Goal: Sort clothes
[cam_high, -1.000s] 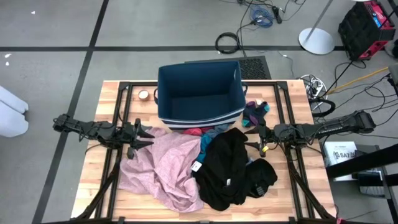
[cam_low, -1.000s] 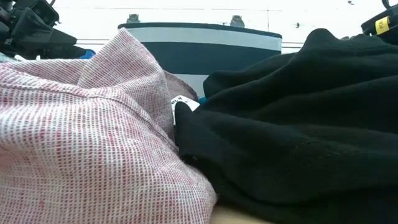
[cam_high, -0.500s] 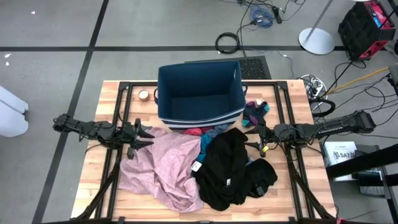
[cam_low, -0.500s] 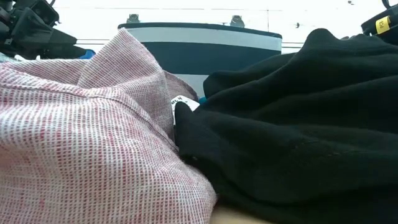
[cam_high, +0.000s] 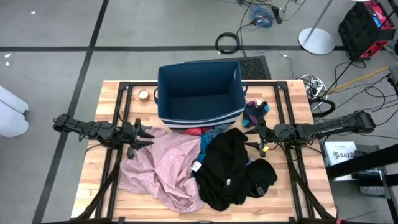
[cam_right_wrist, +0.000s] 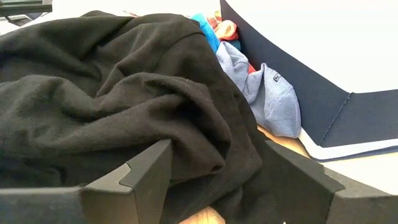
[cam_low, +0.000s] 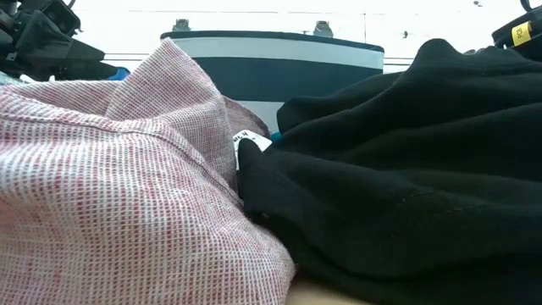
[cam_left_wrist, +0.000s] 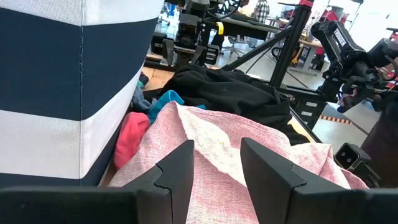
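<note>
The left gripper (cam_high: 147, 132) is open at the big soft pink cloth's (cam_high: 163, 165) left edge. The right gripper (cam_high: 250, 132) is open beside the big black cloth (cam_high: 225, 168).

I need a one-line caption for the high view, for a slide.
Unsorted clothes, a pink garment and a black one, lie before the empty blue bin; left gripper and right gripper flank them, both open.

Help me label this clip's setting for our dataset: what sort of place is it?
Probably a robotics lab or workshop, not a home. The wooden table stands on a grey taped floor with loose coiled cables, and black equipment stands fill the room behind the clothes.
</note>
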You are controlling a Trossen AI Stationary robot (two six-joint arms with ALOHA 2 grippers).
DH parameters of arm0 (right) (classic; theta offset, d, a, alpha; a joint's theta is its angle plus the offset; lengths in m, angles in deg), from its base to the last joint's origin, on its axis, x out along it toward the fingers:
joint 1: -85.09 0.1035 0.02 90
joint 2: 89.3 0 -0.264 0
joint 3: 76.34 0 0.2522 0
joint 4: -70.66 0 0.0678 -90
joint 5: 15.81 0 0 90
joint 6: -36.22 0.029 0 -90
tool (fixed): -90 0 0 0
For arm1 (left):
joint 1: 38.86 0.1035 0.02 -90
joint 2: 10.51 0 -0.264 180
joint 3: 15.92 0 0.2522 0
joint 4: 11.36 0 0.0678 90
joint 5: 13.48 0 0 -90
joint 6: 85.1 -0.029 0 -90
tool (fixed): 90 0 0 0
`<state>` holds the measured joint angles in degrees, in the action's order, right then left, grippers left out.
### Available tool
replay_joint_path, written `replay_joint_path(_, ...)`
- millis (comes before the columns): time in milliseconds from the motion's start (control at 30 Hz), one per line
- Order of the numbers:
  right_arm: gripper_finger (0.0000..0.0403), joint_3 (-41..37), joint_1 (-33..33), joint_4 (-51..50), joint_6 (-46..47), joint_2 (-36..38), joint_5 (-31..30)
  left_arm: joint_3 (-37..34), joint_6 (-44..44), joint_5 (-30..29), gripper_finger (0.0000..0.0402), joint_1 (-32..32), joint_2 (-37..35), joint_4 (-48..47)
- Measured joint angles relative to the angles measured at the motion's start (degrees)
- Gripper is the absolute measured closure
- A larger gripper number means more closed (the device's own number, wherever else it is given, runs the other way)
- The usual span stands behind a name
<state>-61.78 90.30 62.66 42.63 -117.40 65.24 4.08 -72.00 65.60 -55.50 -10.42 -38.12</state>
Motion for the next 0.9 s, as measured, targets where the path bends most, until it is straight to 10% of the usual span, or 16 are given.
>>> replay_joint_path(900, 0.0165, 0.0, 0.04, 3.3, 23.65, 0.02, -0.11, 0.0, -0.05, -0.01, 0.0261, -0.01, 0.01, 0.0)
